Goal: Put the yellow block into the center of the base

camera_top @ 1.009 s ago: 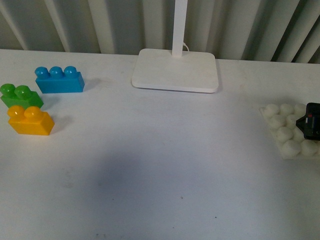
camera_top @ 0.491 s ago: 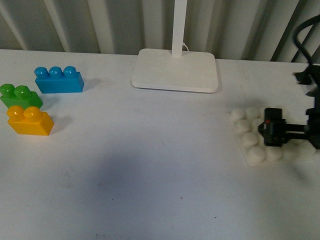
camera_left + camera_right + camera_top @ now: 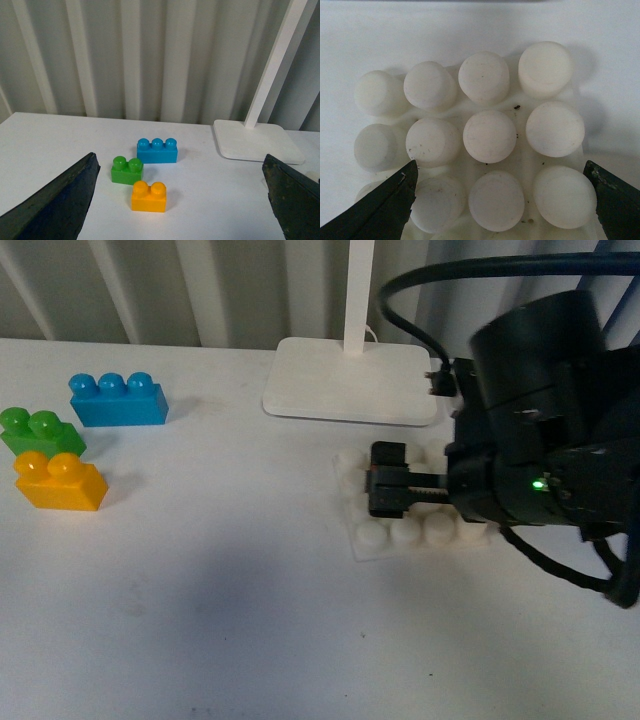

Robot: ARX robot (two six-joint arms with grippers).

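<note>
Base (image 3: 372, 537) lies flat on the desk, just in front of the lamp foot (image 3: 350, 380). Right end effector (image 3: 499, 165) is spread wide over its studs, clamping nothing; contact unclear. Yellow block (image 3: 60, 482) sits well left of the lamp foot, just beside the green brick (image 3: 40, 432), untouched. Left end effector (image 3: 179, 159) is wide open and empty. Best approach, I judge: set the base square, then grip yellow across its long sides, clear of green.

The yellow block (image 3: 60, 481), green brick (image 3: 42, 432) and blue brick (image 3: 118, 400) are plain; the base (image 3: 372, 537) is white, grid-studded.
</note>
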